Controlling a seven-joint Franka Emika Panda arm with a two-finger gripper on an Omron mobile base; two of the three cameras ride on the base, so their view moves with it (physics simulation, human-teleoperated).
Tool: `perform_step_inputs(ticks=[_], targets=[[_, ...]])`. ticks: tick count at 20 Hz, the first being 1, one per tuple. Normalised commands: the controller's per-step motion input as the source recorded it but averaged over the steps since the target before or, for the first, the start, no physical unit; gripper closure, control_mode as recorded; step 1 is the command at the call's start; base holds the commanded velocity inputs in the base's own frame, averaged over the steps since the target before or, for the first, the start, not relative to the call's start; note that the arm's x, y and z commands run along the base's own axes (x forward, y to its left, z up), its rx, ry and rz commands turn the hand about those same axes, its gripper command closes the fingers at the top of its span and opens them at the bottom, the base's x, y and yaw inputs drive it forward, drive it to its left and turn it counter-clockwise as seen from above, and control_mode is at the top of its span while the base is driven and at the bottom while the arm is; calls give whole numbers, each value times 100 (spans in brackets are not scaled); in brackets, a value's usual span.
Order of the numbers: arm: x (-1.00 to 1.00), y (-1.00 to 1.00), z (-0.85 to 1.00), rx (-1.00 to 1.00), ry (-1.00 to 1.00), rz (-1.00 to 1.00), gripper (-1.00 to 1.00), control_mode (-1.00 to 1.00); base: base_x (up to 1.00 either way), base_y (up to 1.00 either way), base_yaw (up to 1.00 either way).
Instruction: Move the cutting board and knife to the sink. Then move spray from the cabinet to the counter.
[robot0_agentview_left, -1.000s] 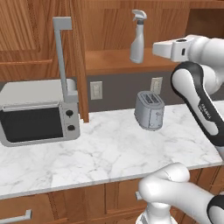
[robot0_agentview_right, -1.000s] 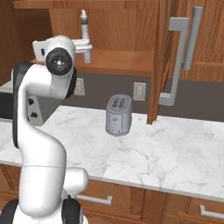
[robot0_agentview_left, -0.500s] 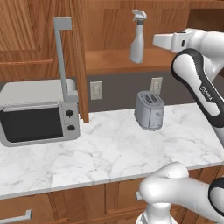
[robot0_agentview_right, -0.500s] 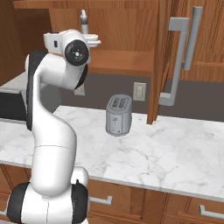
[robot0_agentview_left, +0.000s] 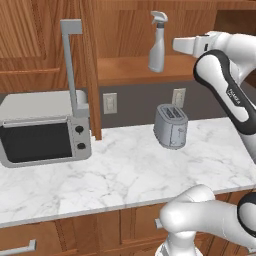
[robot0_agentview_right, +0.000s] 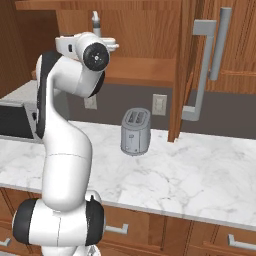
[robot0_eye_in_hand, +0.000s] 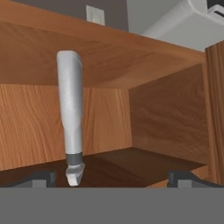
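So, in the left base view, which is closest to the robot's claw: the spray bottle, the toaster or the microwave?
From the gripper, open, up by the cabinet shelf:
1. spray bottle, just to its left on the shelf.
2. toaster, below on the counter.
3. microwave, far left on the counter.

The white arm (robot0_agentview_right: 65, 150) is raised high and bent at the elbow; the gripper (robot0_eye_in_hand: 111, 178) has jaws spread wide, holding nothing.
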Motion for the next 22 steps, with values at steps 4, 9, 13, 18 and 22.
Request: perform_step_inputs(ticks=[4,9,13,18,22], targets=[[0,0,0,0,0,1,-100,-100,0,0,0],[1,2,0,0,0,0,-100,-100,0,0,0],[8,3,0,0,0,0,-100,-100,0,0,0],[13,2,0,0,0,0,-100,-100,0,0,0],[14,5,1,0,0,0,-100,-100,0,0,0]])
